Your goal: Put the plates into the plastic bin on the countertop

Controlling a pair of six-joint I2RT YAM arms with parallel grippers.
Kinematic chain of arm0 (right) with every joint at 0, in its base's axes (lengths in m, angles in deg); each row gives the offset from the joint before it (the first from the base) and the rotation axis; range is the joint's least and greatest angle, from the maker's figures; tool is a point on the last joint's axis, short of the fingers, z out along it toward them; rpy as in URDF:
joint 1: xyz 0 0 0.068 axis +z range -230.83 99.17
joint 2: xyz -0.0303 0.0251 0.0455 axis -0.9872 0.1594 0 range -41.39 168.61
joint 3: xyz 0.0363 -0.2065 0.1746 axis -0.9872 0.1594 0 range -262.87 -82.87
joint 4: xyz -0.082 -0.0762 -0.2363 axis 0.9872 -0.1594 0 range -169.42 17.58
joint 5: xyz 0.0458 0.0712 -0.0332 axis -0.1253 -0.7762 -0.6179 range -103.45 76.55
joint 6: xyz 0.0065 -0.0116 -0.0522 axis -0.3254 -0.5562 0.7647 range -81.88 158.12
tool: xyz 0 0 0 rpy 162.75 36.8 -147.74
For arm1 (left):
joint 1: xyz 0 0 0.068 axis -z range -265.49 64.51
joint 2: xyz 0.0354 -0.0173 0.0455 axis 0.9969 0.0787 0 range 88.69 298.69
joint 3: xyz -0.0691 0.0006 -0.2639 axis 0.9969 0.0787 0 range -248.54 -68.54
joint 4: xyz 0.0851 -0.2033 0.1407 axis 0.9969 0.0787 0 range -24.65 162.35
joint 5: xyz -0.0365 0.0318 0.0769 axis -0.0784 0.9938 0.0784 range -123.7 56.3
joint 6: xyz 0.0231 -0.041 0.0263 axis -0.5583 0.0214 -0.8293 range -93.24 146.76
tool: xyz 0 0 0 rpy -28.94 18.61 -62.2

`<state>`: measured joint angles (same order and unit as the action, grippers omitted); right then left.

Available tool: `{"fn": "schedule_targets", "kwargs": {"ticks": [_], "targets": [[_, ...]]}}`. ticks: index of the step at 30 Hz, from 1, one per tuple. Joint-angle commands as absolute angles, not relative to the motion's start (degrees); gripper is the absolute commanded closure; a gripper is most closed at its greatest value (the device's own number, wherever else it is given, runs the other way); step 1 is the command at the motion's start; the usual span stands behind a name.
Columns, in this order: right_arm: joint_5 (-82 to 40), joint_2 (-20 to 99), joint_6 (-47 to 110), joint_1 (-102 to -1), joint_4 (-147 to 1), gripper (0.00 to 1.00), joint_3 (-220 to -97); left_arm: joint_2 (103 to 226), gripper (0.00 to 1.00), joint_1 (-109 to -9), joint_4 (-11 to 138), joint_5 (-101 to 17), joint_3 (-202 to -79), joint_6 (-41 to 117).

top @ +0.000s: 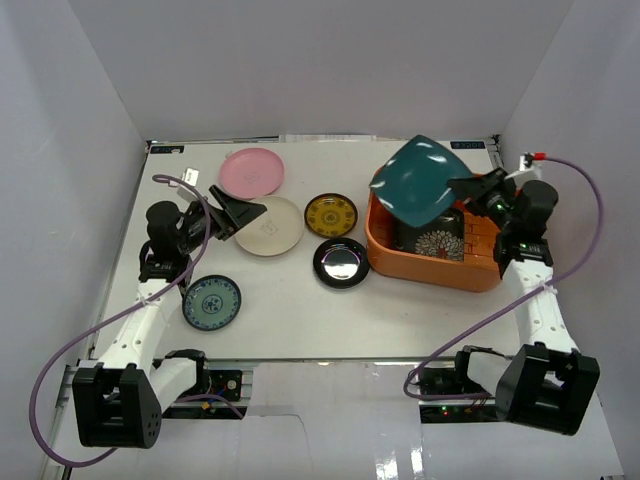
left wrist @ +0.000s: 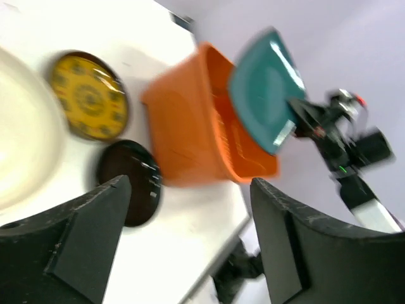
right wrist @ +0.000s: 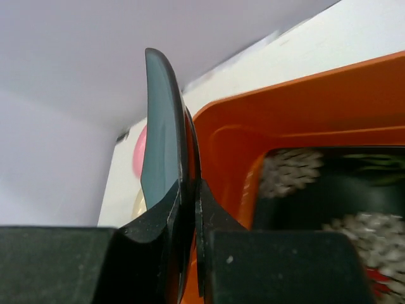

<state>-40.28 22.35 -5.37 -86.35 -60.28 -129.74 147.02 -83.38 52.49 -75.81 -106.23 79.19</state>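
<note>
- Square dark teal plate [top: 418,180] is clamped by its edge in right gripper [top: 466,186], tilted above orange bin [top: 430,272].
- Left gripper [top: 248,212] is spread wide, empty, high over table near cream plate [top: 272,230].

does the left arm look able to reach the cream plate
Probably yes: the left tool stands open high over the table near the cream plate, nothing between them; the right tool holds the dark teal plate over the bin.

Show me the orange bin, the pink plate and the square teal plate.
orange bin [top: 440,271], top view, front wall
pink plate [top: 251,172], top view, centre
square teal plate [top: 415,182], top view, middle of its face
</note>
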Motion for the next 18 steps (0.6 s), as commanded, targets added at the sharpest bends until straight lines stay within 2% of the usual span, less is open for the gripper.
{"fn": "schedule_targets", "kwargs": {"ticks": [1, 2, 3, 7, 12, 18], "targets": [[-44.75, 17.94, -7.34, -94.77, -55.97, 0.92, -128.14, 146.88, 0.12, -83.11, 63.66, -63.61, -108.18, 72.64], [-43.61, 17.76, -5.93, -95.76, -58.59, 0.92, -127.78, 146.79, 0.03, -83.11, 64.55, -60.98, -108.09, 72.64], [-40.72, 18.11, -4.53, -96.46, -60.01, 0.92, -127.08, 146.96, 0.02, -83.11, 64.99, -58.69, -107.92, 72.64], [-34.82, 20.30, -0.65, -98.32, -61.52, 0.92, -124.36, 149.94, 0.02, -83.11, 68.08, -50.94, -107.21, 73.43], [-34.54, 25.57, 1.20, -98.58, -60.82, 0.92, -123.91, 156.09, 0.02, -83.03, 66.05, -44.35, -105.54, 75.80], [-32.35, 28.83, 4.27, -98.58, -61.87, 0.92, -122.95, 163.13, 0.09, -82.85, 64.21, -39.77, -105.36, 75.72]]}}
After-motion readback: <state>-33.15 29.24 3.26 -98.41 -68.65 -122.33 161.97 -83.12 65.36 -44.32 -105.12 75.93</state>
